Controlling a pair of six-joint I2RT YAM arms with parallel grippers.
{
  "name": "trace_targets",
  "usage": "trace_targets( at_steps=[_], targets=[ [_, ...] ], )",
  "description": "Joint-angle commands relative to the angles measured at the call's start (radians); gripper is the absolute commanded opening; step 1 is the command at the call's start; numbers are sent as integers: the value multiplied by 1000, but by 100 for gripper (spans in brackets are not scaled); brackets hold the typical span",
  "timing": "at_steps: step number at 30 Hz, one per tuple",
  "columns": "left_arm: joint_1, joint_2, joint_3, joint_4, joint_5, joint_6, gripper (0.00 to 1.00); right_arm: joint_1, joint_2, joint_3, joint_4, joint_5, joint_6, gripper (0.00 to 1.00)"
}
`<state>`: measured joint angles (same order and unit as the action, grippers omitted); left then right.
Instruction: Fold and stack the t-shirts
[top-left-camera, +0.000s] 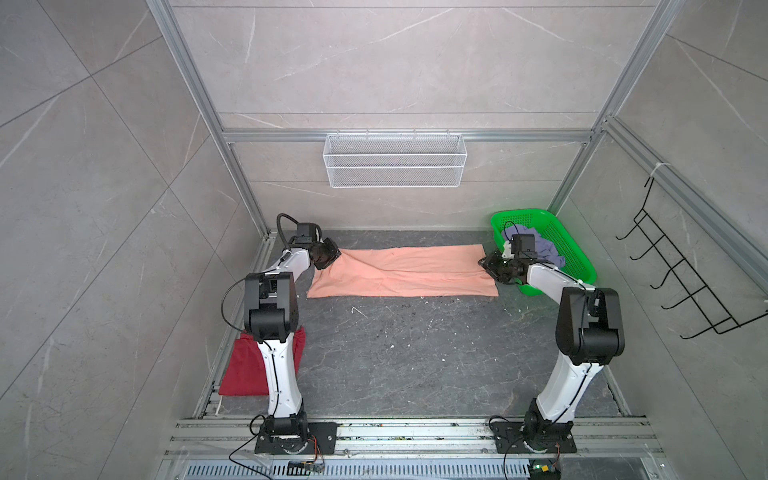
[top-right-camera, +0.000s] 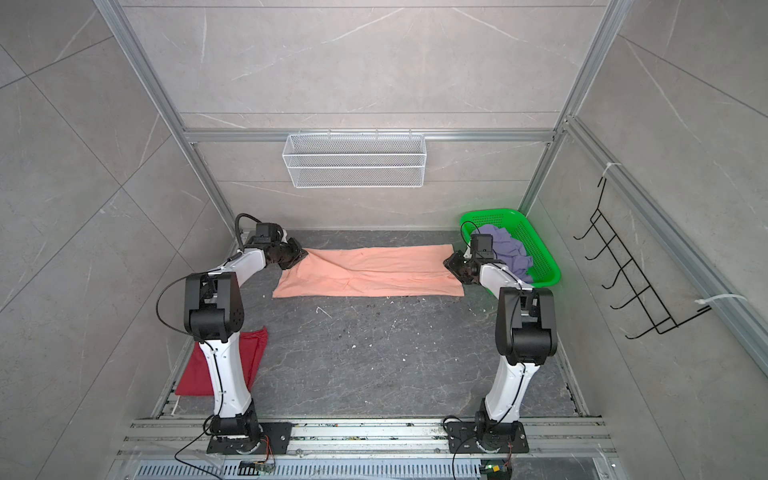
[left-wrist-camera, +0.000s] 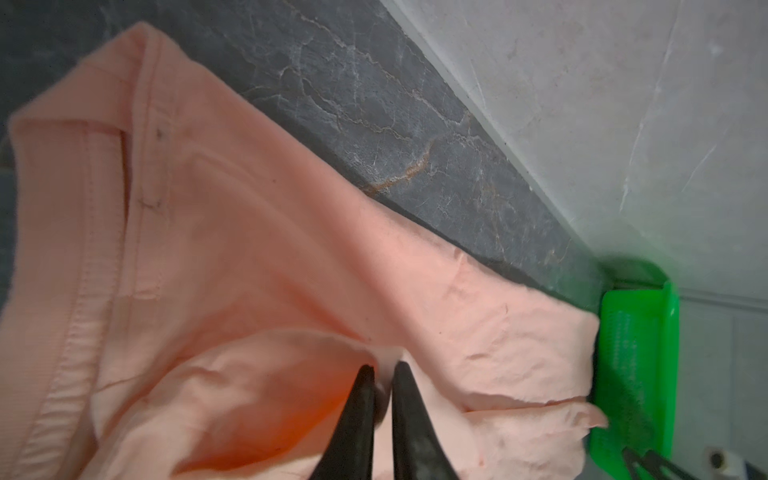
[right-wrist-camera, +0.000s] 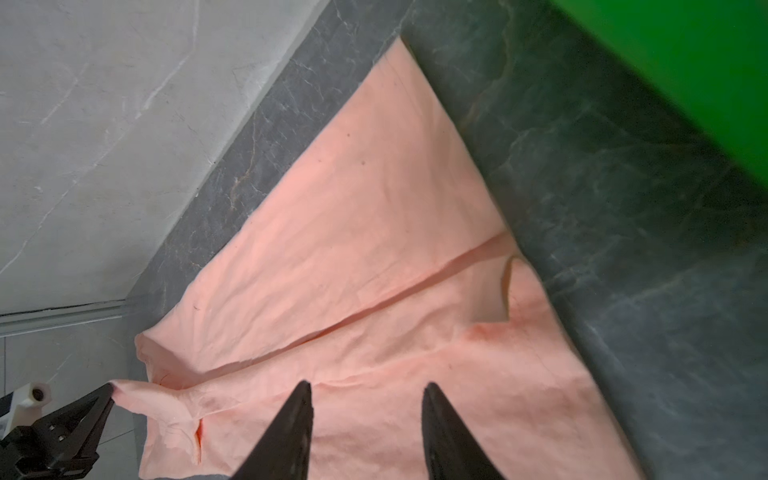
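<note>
My left hand (left-wrist-camera: 383, 368) is pinching the peach-orange cloth t-shirt (top-left-camera: 399, 270); my right hand (right-wrist-camera: 368, 386) is gaping above it; my left arm (top-left-camera: 280, 374) is half-hiding the dark red cloth tee (top-left-camera: 242, 368).

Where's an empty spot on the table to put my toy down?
The big dark middle of the table, between the peach t-shirt and the front rail, is bare. The far strip is crowded: that shirt, left tool, right tool, green basket. The red t-shirt lies at the near left edge.
</note>
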<state>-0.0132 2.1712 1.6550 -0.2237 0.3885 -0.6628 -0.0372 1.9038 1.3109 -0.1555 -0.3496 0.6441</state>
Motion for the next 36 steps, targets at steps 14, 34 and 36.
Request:
trace_targets(
  at_steps=[14,34,36],
  targets=[
    [19,-70,-60,66,0,-24,34,52,-34,-33,-118,8,-63,50],
    [-106,-354,-378,34,-94,48,43,190,146,47,11,-19,43,50],
    [-118,-363,-380,29,-95,57,44,207,161,69,20,-25,65,50]
  ],
)
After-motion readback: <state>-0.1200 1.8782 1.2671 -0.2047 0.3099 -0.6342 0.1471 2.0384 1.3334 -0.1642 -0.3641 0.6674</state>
